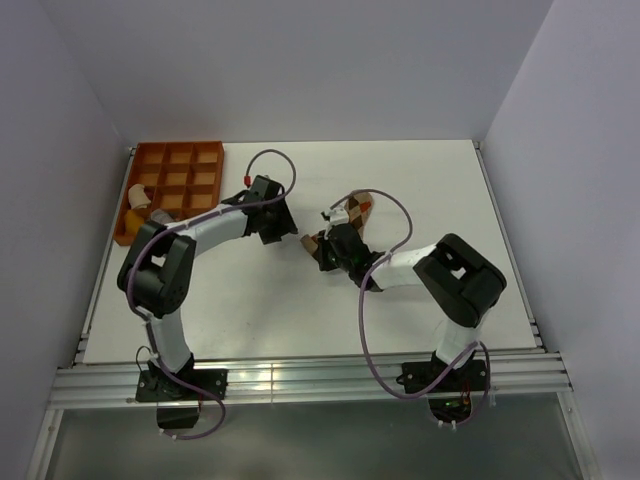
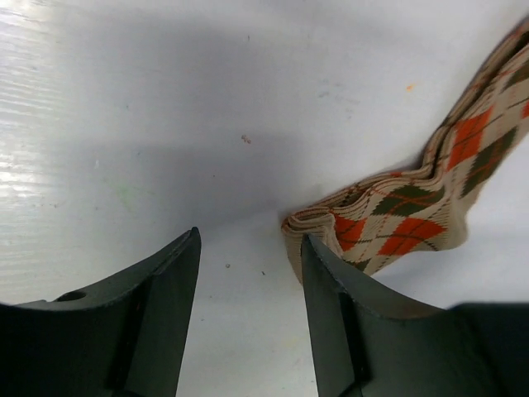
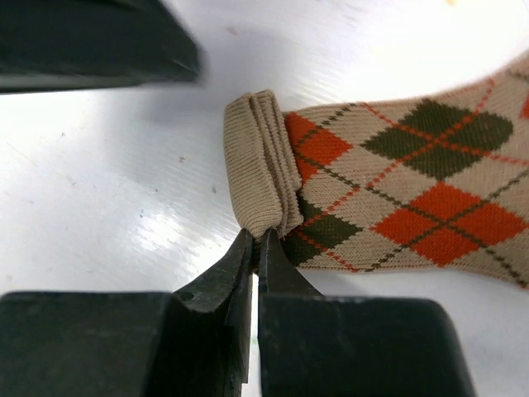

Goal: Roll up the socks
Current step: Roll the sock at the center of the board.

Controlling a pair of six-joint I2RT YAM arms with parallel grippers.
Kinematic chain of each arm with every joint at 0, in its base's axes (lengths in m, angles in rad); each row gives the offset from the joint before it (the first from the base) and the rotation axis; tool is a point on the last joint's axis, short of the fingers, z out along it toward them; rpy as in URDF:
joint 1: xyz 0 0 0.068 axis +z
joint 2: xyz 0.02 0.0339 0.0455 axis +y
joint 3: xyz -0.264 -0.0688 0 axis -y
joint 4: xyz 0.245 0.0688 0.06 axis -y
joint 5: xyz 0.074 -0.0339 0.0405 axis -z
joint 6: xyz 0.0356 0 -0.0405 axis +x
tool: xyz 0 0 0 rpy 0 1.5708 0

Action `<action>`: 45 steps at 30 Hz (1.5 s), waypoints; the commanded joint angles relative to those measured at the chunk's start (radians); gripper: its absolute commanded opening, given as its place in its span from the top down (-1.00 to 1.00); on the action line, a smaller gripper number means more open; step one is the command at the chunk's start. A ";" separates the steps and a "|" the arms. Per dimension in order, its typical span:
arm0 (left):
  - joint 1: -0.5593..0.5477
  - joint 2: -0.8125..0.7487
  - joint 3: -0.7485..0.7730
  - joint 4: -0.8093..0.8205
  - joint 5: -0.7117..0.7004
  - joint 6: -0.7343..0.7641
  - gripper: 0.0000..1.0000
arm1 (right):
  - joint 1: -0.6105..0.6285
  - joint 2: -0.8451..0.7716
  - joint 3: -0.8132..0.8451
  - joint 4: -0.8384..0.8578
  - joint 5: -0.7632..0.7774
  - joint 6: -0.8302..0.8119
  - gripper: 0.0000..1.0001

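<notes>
Tan knit crossed with red and brown diamonds: the argyle sock (image 3: 397, 190) lies flat on the white tabletop (image 1: 440, 190), mid-table between the two arms. Its cuff (image 3: 260, 165) is folded over into a short, tight first turn. The right pincer (image 3: 256, 241) is fully closed, its tips nipping the near corner of that folded cuff. The left pincer (image 2: 248, 248) stands partly open and holds nothing, bare tabletop showing in the gap and one finger just beside the cuff's other end.

Seen from overhead, the sock's long axis runs from near left to far right, cuff end toward the left arm and foot trailing away far right. The roll looks barely begun. To carry it on cleanly, the free pincer would likely need to take the opposite corner so both ends turn together. The roll should stay square across the sock as it travels toward the toe, since a one-sided pull risks a skewed cone. A fabric bundle (image 1: 140, 205) in the orange tray (image 1: 180, 147), far left, is too small to identify.
</notes>
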 commanded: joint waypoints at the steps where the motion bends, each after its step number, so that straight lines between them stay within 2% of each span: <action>1: 0.013 -0.105 -0.054 0.131 0.035 -0.074 -0.14 | -0.048 -0.054 -0.050 -0.004 -0.084 0.155 1.00; 11: 0.013 -0.175 -0.220 0.363 0.151 -0.171 -0.11 | -0.197 0.006 -0.176 0.285 -0.384 0.480 1.00; 21: -0.056 -0.165 -0.313 0.486 0.131 -0.176 -0.10 | -0.286 0.143 -0.266 0.578 -0.564 0.822 1.00; 24: -0.065 -0.146 -0.315 0.507 0.134 -0.177 -0.09 | -0.298 0.156 -0.268 0.591 -0.581 0.864 1.00; 33: -0.083 -0.076 -0.290 0.500 0.121 -0.168 -0.03 | -0.306 0.137 -0.239 0.471 -0.587 0.879 1.00; 45: -0.090 -0.062 -0.312 0.524 0.118 -0.189 -0.02 | -0.332 0.210 -0.271 0.565 -0.633 1.029 1.00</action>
